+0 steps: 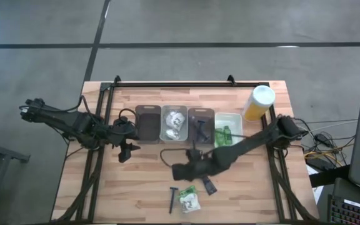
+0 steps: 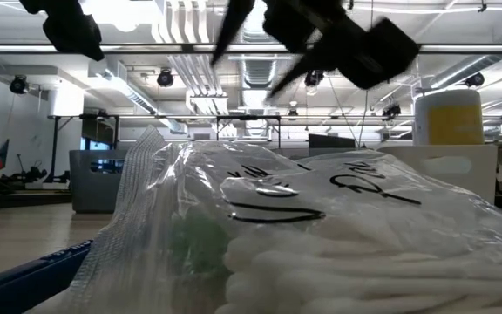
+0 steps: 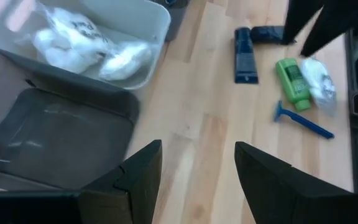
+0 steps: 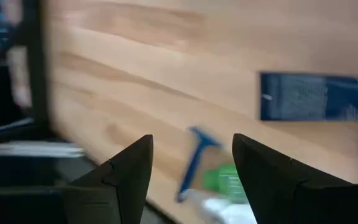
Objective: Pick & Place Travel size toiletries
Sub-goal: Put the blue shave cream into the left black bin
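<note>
Pale matt wood table (image 1: pixel 149 181), crinkly glossy plastic packet (image 2: pixel 321 235), seemingly cotton-filled

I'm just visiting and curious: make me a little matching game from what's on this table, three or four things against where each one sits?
Things:
1. yellow bottle
2. blue razor
3. white packets
4. green tubes

Places:
A. loose on the wood at the table's near edge, beside a green tube and a white packet
B. in the white tray at the right end of the tray row
C. standing at the table's far right corner
D. in the light grey tray, second from the left

Pairs: 1-C, 2-A, 3-D, 4-B
</note>
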`<control>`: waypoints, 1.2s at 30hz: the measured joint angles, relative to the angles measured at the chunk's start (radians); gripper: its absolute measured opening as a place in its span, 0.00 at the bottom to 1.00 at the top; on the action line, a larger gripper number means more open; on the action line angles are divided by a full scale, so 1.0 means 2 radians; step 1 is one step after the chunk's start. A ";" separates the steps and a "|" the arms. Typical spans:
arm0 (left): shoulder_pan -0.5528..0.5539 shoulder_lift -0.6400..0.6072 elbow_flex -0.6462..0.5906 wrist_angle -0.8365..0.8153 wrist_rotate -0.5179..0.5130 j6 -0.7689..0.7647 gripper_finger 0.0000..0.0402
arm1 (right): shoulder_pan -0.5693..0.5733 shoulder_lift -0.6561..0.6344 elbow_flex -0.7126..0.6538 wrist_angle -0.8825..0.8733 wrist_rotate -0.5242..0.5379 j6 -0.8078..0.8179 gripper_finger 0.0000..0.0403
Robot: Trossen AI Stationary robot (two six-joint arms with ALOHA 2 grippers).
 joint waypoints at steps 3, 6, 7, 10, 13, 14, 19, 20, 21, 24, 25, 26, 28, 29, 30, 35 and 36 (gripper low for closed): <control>0.000 0.002 -0.008 0.001 0.030 -0.003 0.51 | 0.023 0.016 -0.002 -0.016 0.013 0.044 0.53; 0.000 0.007 -0.020 0.006 0.064 -0.013 0.51 | 0.044 0.014 -0.001 -0.046 0.032 0.071 0.53; -0.001 0.007 -0.027 0.009 0.075 -0.018 0.51 | 0.050 0.012 0.000 -0.061 0.034 0.075 0.54; -0.001 0.008 -0.053 0.027 0.095 -0.047 0.51 | 0.060 0.007 0.000 -0.127 0.037 0.069 0.54; -0.003 0.009 -0.078 0.043 0.099 -0.081 0.51 | 0.067 0.007 -0.001 -0.185 0.031 0.031 0.53; -0.003 0.009 -0.084 0.052 0.101 -0.090 0.51 | 0.067 0.008 -0.002 -0.196 0.022 0.017 0.54; -0.004 0.010 -0.112 0.095 0.123 -0.114 0.51 | 0.056 0.015 -0.016 -0.217 -0.025 -0.065 0.58; -0.004 0.010 -0.114 0.099 0.130 -0.115 0.51 | 0.053 0.014 -0.022 -0.215 -0.025 -0.065 0.59; -0.004 0.010 -0.115 0.099 0.135 -0.115 0.51 | 0.051 0.014 -0.028 -0.217 -0.023 -0.062 0.60; -0.004 0.011 -0.115 0.102 0.139 -0.117 0.51 | 0.046 0.015 -0.039 -0.210 -0.029 -0.086 0.64; -0.004 0.011 -0.115 0.102 0.139 -0.120 0.51 | 0.043 0.018 -0.042 -0.197 -0.037 -0.101 0.65; -0.004 0.011 -0.115 0.102 0.139 -0.123 0.51 | 0.042 0.020 -0.044 -0.183 -0.043 -0.113 0.66; -0.004 0.011 -0.115 0.102 0.139 -0.129 0.51 | 0.040 0.026 -0.050 -0.168 -0.053 -0.128 0.68; -0.004 0.010 -0.115 0.102 0.139 -0.131 0.51 | 0.040 0.030 -0.051 -0.163 -0.054 -0.130 0.69; -0.004 0.010 -0.115 0.102 0.139 -0.131 0.51 | 0.040 0.032 -0.051 -0.156 -0.055 -0.129 0.69; -0.004 0.010 -0.115 0.102 0.139 -0.129 0.51 | 0.049 0.042 -0.052 -0.145 -0.062 -0.130 0.72; -0.004 0.010 -0.115 0.102 0.139 -0.128 0.51 | 0.051 0.047 -0.054 -0.146 -0.063 -0.130 0.72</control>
